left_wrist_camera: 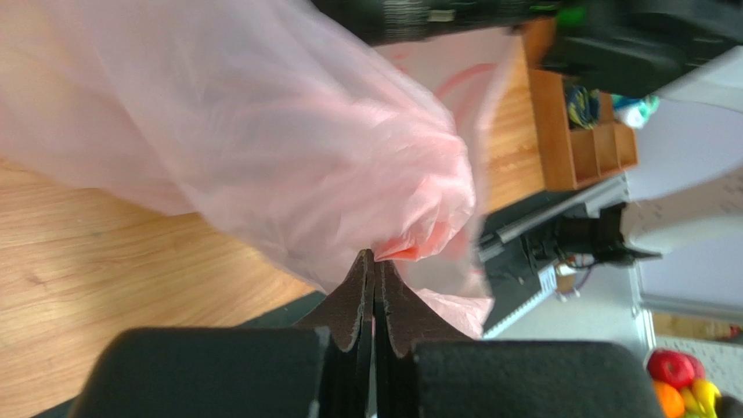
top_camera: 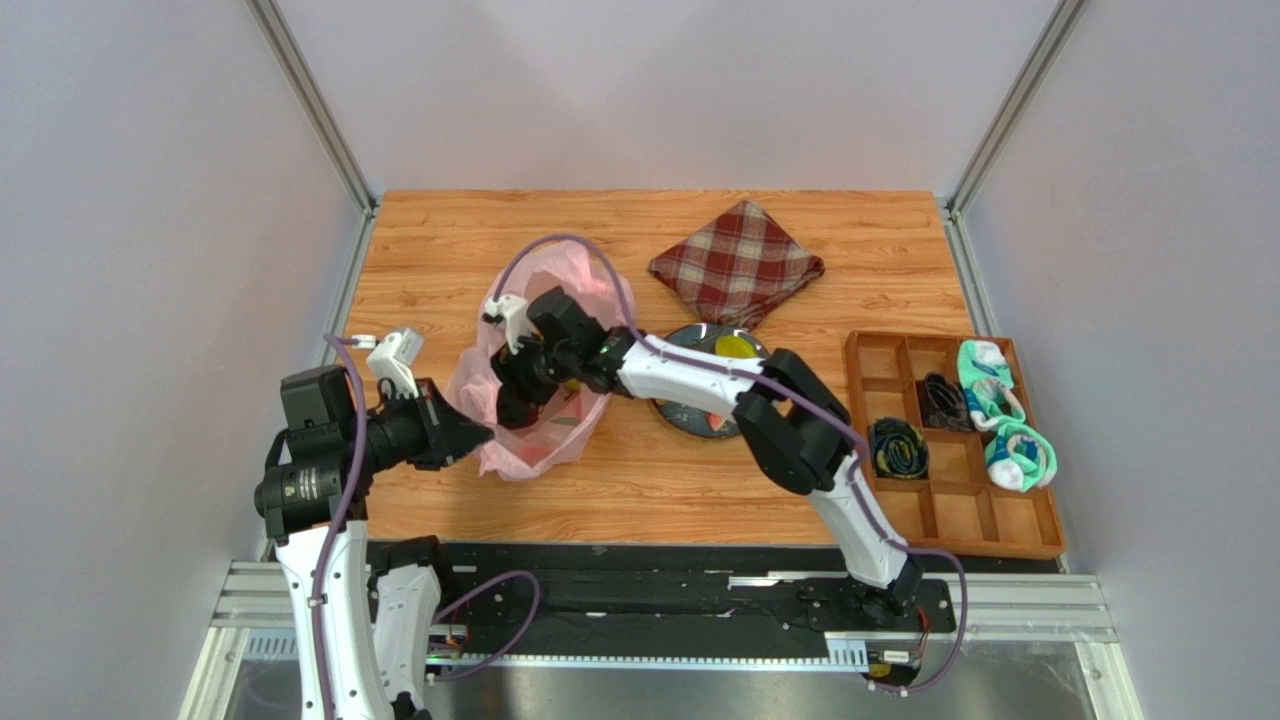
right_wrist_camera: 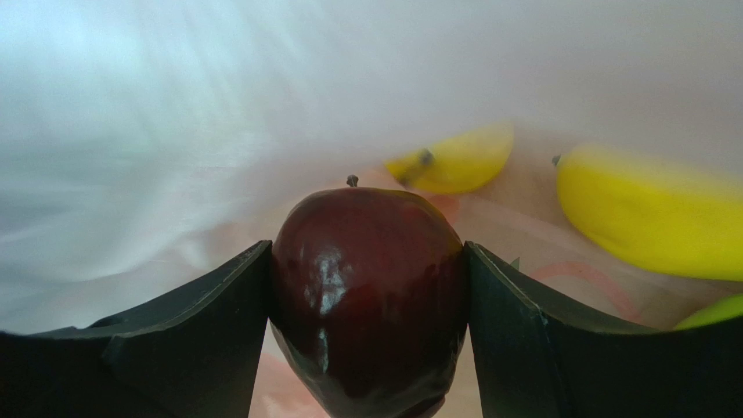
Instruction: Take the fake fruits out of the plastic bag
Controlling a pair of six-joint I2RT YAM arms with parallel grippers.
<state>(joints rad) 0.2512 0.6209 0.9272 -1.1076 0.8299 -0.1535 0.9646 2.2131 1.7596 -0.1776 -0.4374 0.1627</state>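
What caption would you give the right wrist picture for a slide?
Inside the pink bag, the right gripper clasps a dark red apple, with two yellow fruits behind it.

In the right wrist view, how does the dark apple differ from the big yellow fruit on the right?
The apple is dark red and round; the yellow fruit is bright and long. The apple is held in the right gripper; the yellow fruit lies free beyond it. Both are glossy and inside the pink bag.

Left arm (top_camera: 322, 600) and right arm (top_camera: 684, 378) showing white links alternating with black joint housings, purple cables (top_camera: 358, 450) trailing alongside, left hand (left_wrist_camera: 374, 261) showing matte black ribbed fingers, right hand (right_wrist_camera: 366, 296) showing black angular fingers.
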